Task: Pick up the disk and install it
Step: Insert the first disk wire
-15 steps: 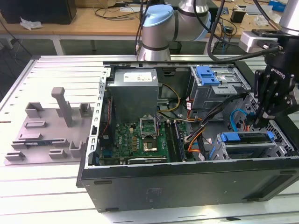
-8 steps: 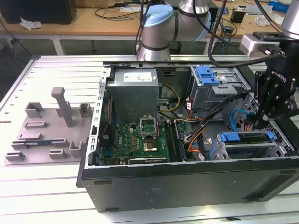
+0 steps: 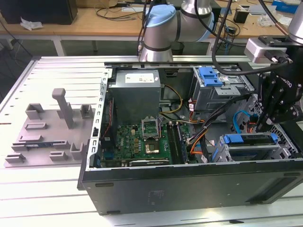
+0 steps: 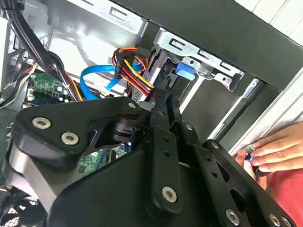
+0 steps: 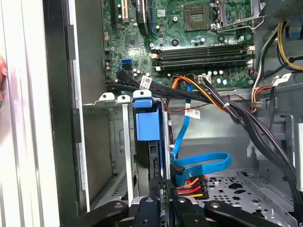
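The end effector (image 5: pixel 160 189) is clamped on the disk (image 5: pixel 147 123), which stands edge-on just ahead of it, within the cage (image 5: pixel 124 142). Any tilt could jam it there, and the cables (image 5: pixel 191 184) just beside may snag.

Open black computer case (image 3: pixel 189 187) lay on slatted metal bench (image 3: pixel 42 198). Inside were green motherboard (image 3: pixel 142 139), grey box with white label (image 3: pixel 135 94), metal cage with blue latch (image 3: pixel 213 94). Grey moulded fixture (image 3: pixel 52 127) stood on the bench at the exterior view's left.

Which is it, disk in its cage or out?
In, at least partly: the disk stands blue-framed between walls of the drive cage. Fully seated? Cannot tell.
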Tool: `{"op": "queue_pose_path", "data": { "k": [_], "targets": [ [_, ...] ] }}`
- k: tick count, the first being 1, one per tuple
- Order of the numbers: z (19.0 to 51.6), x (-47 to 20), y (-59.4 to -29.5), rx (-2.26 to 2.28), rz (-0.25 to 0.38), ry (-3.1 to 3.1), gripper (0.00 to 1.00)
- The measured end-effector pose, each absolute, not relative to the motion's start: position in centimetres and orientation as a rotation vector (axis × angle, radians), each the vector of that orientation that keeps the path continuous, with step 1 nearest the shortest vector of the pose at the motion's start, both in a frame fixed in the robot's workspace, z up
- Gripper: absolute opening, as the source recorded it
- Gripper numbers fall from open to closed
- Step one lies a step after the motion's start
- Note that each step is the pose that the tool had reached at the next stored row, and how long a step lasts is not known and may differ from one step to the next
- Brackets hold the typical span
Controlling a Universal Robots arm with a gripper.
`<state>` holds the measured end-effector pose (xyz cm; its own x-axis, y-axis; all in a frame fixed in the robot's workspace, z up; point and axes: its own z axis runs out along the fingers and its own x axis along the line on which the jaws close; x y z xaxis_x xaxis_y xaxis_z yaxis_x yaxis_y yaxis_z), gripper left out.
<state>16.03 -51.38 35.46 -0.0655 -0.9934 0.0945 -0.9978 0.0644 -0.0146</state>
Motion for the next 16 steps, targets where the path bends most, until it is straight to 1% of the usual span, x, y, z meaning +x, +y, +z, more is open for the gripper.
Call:
{"op": "queue_pose_path", "data": {
  "k": [16],
  "targets": [
    [35.31, 16.17, -51.64, 2.121, 0.105, -2.237, 0.17]
  ]
}}
